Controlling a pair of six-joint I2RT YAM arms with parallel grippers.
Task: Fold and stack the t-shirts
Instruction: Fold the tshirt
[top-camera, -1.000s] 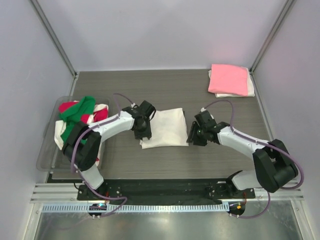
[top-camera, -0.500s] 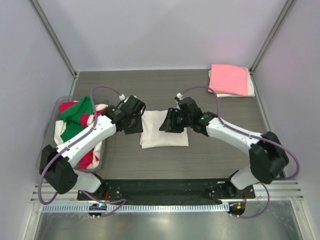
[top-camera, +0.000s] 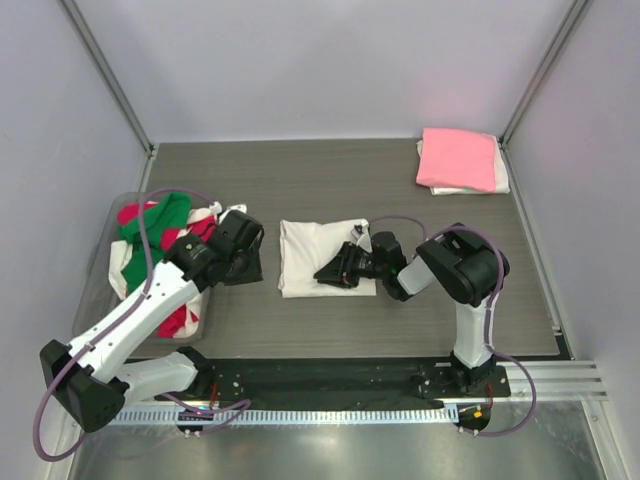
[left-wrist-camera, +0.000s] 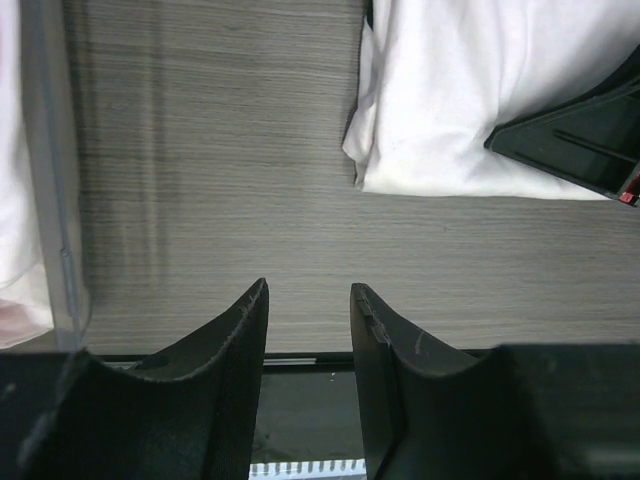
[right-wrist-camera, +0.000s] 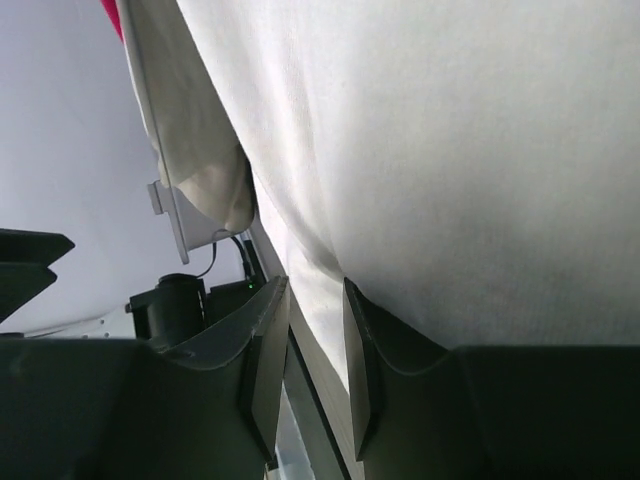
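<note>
so the top view gives the layout: the folded white t-shirt (top-camera: 305, 250) sits about mid worktop (top-camera: 330, 180), the pink t-shirt (top-camera: 457, 158) lies folded on a white one in the far right corner, and the green, red and white t-shirts (top-camera: 150, 225) are bunched in the clear tub (top-camera: 92, 300) at the left edge. the right gripper (top-camera: 335, 272) lies low on the white shirt's near right part, and the left gripper (top-camera: 243, 262) is between tub and shirt. what you don't get from up there is the fingers. the left wrist cam sorts that out: its fingers (left-wrist-camera: 240, 330) are spread with only bare worktop between them, the shirt's near left corner ahead and apart from them. the right wrist cam is mostly filled with white cloth; its fingers (right-wrist-camera: 262, 340) stand a narrow gap apart right at the cloth's edge, but i can't tell if they're actually pinching it. the left arm also covers part of the tub from above.
</note>
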